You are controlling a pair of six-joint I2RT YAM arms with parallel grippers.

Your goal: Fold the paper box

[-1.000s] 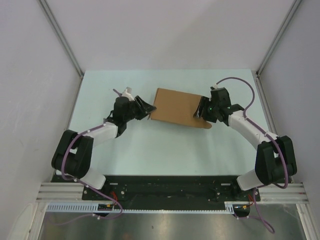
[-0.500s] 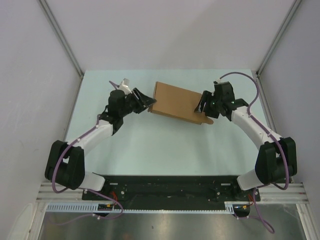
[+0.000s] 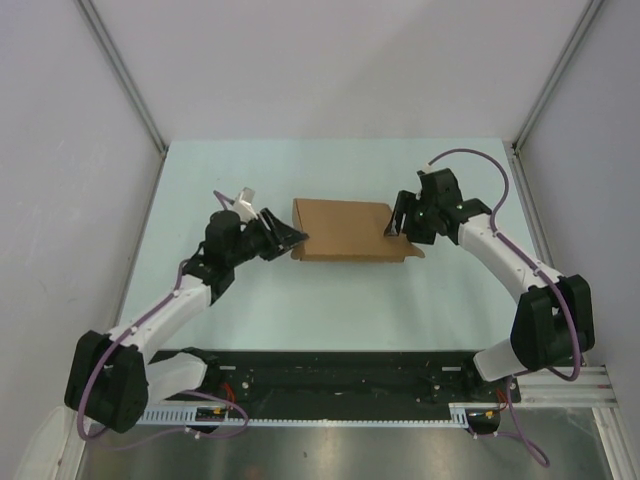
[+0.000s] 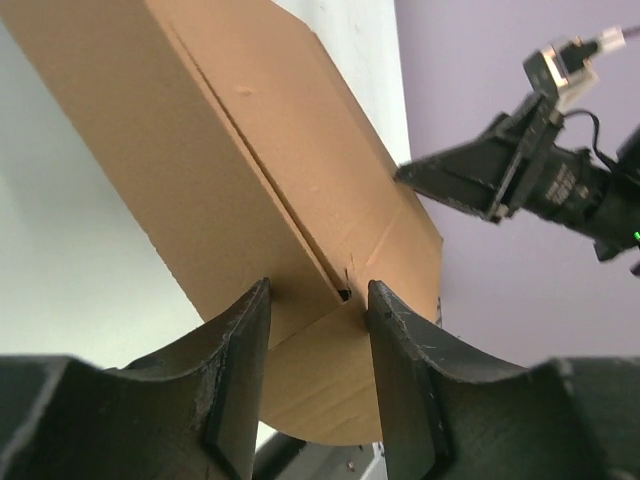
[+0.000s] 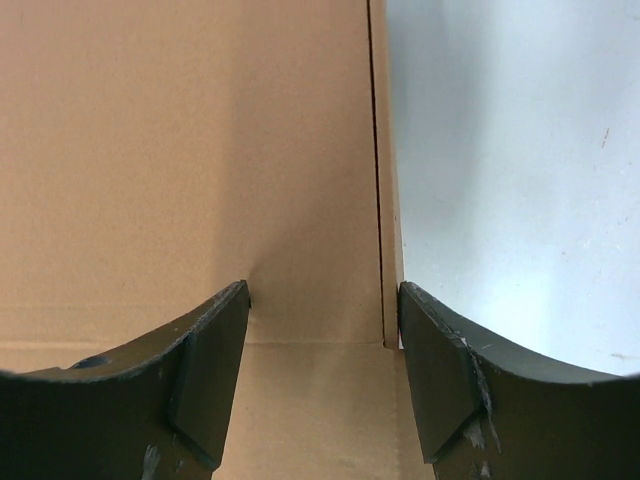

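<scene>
The paper box [image 3: 345,235] is a flat brown carton in the middle of the table, its long side along the table's front edge. My left gripper [image 3: 300,238] is at its left end. In the left wrist view the gripper [image 4: 318,300] is shut on that end of the box [image 4: 250,150], a rounded flap showing between the fingers. My right gripper [image 3: 396,222] is at the box's right end. In the right wrist view the gripper [image 5: 322,300] is open: one finger [image 5: 215,350] is over the brown panel [image 5: 200,150], the other [image 5: 440,360] just past its edge.
The pale green table [image 3: 300,170] is walled in by grey panels with metal posts [image 3: 125,75] at the back corners. The right arm's wrist [image 4: 540,175] shows beyond the box in the left wrist view. Purple cables [image 3: 505,190] loop off both arms.
The left gripper has drawn back toward the near edge with the box, swinging it from tilted to level with the front edge. The right gripper barely moved, its jaws slightly wider.
</scene>
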